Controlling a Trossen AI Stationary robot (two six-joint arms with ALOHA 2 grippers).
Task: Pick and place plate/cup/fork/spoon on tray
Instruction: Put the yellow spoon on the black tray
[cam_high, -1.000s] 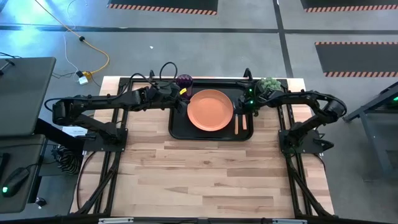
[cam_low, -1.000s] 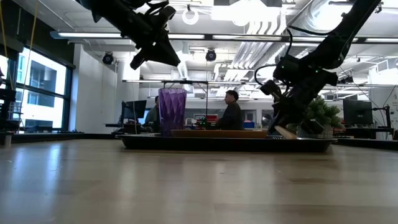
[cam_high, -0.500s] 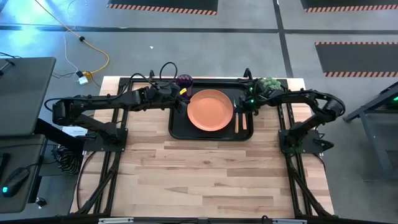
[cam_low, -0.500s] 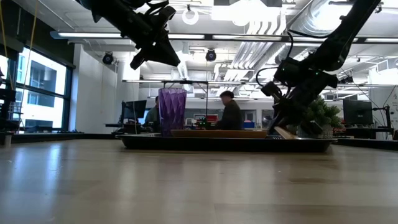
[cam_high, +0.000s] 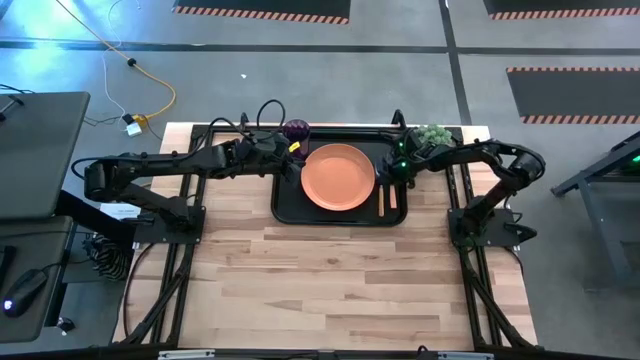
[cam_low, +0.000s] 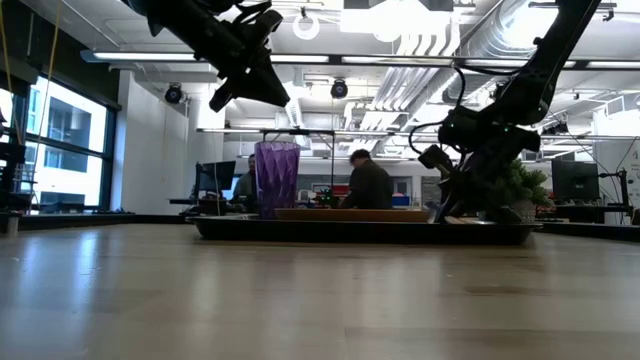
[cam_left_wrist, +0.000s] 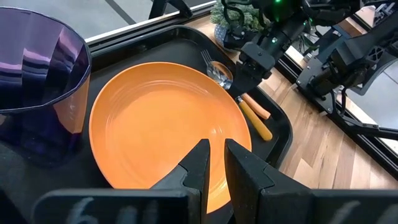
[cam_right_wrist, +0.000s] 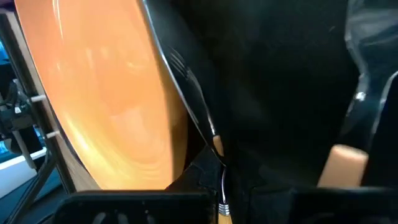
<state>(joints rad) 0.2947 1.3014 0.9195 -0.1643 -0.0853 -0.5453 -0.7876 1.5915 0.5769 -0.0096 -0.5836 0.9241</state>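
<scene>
**High view: both pincers over a loaded black tray**

High view puts the right pincer (cam_high: 388, 176) low over the right end of the tray (cam_high: 285, 212), just at the head ends of the two utensils. From the left wrist view its dark blocky fingers sit over the spoon (cam_left_wrist: 221, 74) and fork (cam_left_wrist: 207, 58), whose silver heads lie side by side against the plate's rim; whether the fingers are apart or closed I cannot tell. The right wrist view shows the fork's slim metal tines (cam_right_wrist: 180, 65) close beside the plate's raised edge, with an orange handle end nearby on the glossy black surface.

The left pincer (cam_high: 293, 158) hovers above the tray's left part, between cup and plate. In its own wrist view the two dark fingers stand almost together with only a narrow slit between them, clamped on nothing.

The plate (cam_high: 338, 177) is round, smooth and glossy orange with a shallow raised rim, lying flat in the middle of the tray. The cup (cam_high: 296, 130) is translucent dark purple with faceted walls; it stands upright in the tray's far left corner, just beside the plate. Both slim orange handles (cam_high: 385, 198) lie parallel on the tray to the right of the plate.

The tray is rectangular with rounded corners and a low rim, resting at the far edge of the pale wood-plank desk (cam_high: 330, 280).
</scene>
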